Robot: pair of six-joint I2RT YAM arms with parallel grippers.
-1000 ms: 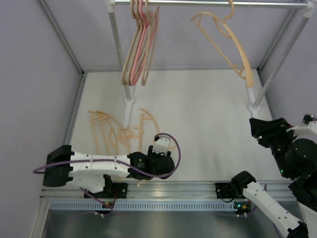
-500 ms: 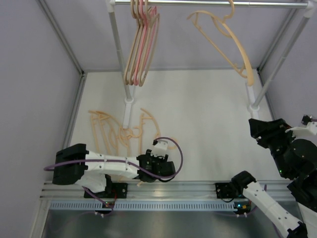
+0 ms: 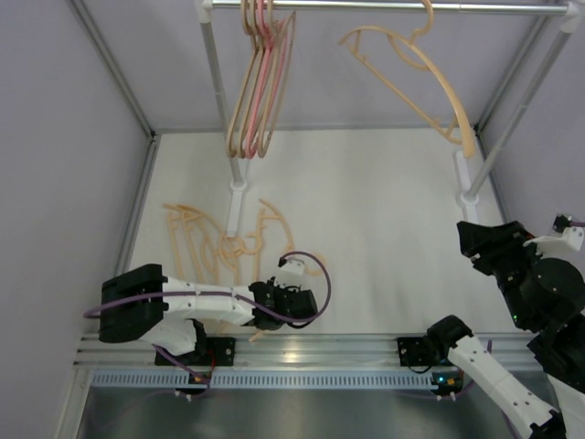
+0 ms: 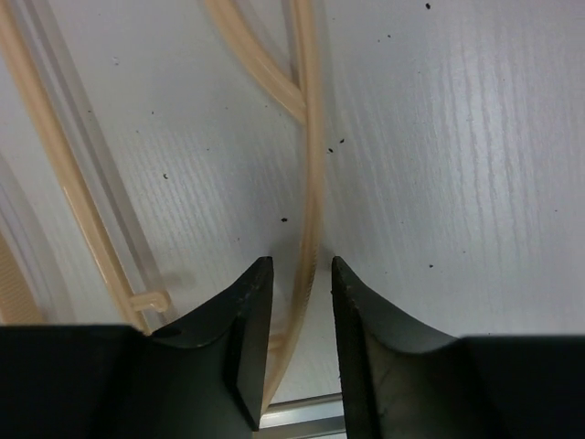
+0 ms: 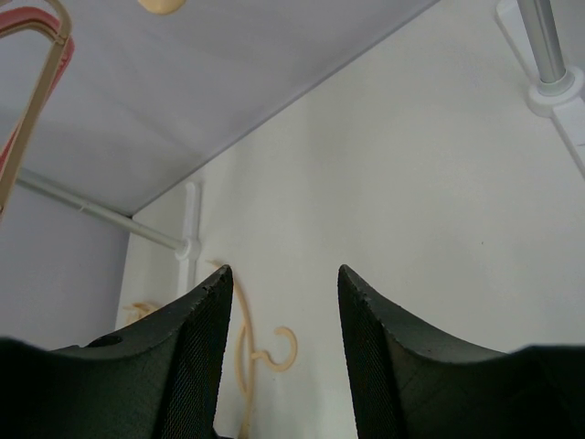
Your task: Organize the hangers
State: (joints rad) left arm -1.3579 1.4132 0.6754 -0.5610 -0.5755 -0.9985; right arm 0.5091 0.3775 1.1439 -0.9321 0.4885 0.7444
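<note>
The white table [image 3: 384,229] spreads beneath a metal rail [image 3: 366,7] that spans the top of the frame; from that rail we see a tight cluster of beige and pink hangers [image 3: 259,87] hooked on at the left, and a single peach hanger [image 3: 416,69] hanging askew toward the right, well apart from the rest; sorting looks to us about half done, since a tangle of peach-tan hangers [image 3: 215,240] lies flat on the table near the left pole's foot. The right gripper [image 5: 281,274] hovers high at the right edge, its jaws parted and nothing between them, seemingly parked out of the way; the left gripper [image 4: 300,267] is pressed low to the table at the near edge of the tangle, the better to catch something so flat; its jaws straddle one thin beige limb [image 4: 313,183] of a lying hanger; slivers of table show either side of the limb at the tips, and we cannot tell whether it is pinched farther in.
</note>
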